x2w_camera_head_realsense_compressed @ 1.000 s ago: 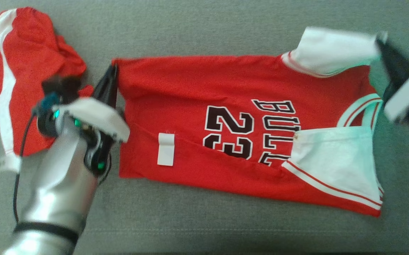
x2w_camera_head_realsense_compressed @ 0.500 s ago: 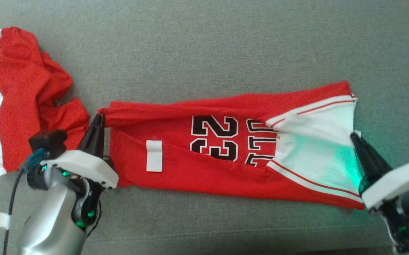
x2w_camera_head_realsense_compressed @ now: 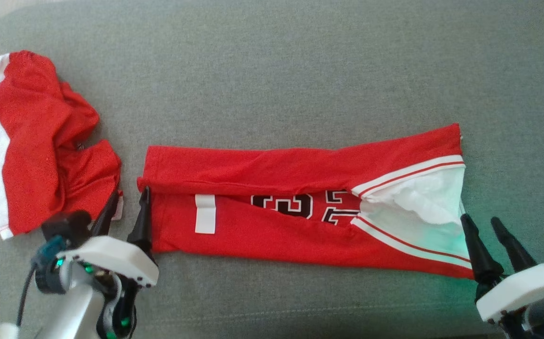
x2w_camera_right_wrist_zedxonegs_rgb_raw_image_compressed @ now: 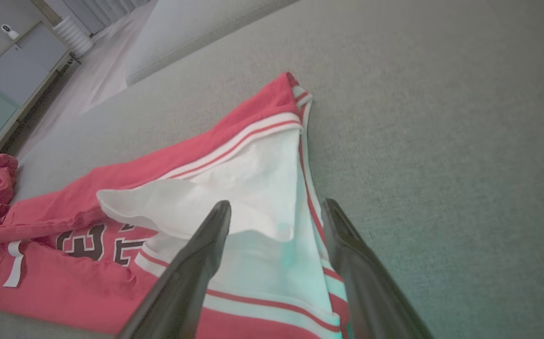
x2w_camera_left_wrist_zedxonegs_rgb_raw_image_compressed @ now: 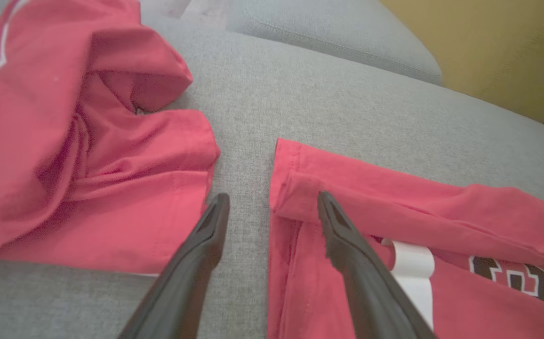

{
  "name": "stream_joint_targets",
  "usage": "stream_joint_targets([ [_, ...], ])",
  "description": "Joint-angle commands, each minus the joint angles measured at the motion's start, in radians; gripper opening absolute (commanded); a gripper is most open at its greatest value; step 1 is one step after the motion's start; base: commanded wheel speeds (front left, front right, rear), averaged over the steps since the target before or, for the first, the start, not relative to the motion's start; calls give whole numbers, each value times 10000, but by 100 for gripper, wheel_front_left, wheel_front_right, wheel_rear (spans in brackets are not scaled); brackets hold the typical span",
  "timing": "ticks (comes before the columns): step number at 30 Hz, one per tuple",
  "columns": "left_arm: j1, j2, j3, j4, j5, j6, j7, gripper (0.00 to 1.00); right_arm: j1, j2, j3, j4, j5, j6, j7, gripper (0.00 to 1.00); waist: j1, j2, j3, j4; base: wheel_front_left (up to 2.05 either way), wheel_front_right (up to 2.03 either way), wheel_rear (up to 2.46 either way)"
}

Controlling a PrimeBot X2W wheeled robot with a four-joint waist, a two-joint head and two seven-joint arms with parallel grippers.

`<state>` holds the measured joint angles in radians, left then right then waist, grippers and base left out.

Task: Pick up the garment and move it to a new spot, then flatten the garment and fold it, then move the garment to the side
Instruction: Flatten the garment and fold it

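**Head view:** Both grippers have let go of the red jersey [x2w_camera_head_realsense_compressed: 272,226], which they pinched shut earlier. The left gripper [x2w_camera_head_realsense_compressed: 130,192] now stands with its fingers apart at the jersey's hem end. The right gripper [x2w_camera_head_realsense_compressed: 479,219] is spread the same way at the white-panelled shoulder end. The jersey lies as one long strip on the grey cushion [x2w_camera_head_realsense_compressed: 272,70], spanning the space between the two grippers. Its far edge has come over toward them since the earlier frame, so the black numerals and letters are now half covered and hard to read. A second red garment [x2w_camera_head_realsense_compressed: 32,141] sits crumpled beyond the left gripper's outer finger. Both arms are cut off by the bottom edge.

**Left wrist view:** The left gripper [x2w_camera_left_wrist_zedxonegs_rgb_raw_image_compressed: 273,195] shows two dark fingers spread wide. One tip is over the jersey [x2w_camera_left_wrist_zedxonegs_rgb_raw_image_compressed: 394,202] at its folded hem corner. The other is beside the second red garment [x2w_camera_left_wrist_zedxonegs_rgb_raw_image_compressed: 88,165], with bare cushion between them. One white label [x2w_camera_left_wrist_zedxonegs_rgb_raw_image_compressed: 413,263] is partly hidden behind a finger.

**Right wrist view:** The right gripper [x2w_camera_right_wrist_zedxonegs_rgb_raw_image_compressed: 276,202] holds its fingers parted over the jersey [x2w_camera_right_wrist_zedxonegs_rgb_raw_image_compressed: 112,282], with the white panel ahead of the tips. The lettering is cut short by the fold.

Count: two garments, two grippers and four fingers.
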<state>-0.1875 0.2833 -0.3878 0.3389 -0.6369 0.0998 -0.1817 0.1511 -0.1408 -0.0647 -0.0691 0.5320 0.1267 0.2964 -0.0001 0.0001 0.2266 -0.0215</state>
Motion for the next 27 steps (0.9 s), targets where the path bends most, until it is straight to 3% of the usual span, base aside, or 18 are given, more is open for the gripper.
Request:
stream_joint_targets([
  [1,-70,355,321,-462,211,166,-217,100,-80,-38,106,-494,-250,40,-247,100,1,-1,-111,-36,0,0,0],
  [6,526,412,351,-1487,954,889,-618,100,-309,197,-143,-1141,-1389,40,-1327,100,1,-1,-441,-61,0,0,0],
  [11,1000,295,512,-2813,1407,1403,-747,100,-527,374,-202,-1662,-2309,40,-1684,100,1,-1,-729,-19,0,0,0],
  [17,1222,389,520,-3705,1914,1765,-773,100,-686,319,209,-2017,-2834,40,-1828,100,1,-1,-1032,-6,0,0,0],
  [27,1392,480,420,-4036,2177,2059,-729,100,-774,260,556,-1866,-2826,40,-1842,100,1,-1,-1130,-42,0,0,0],
])
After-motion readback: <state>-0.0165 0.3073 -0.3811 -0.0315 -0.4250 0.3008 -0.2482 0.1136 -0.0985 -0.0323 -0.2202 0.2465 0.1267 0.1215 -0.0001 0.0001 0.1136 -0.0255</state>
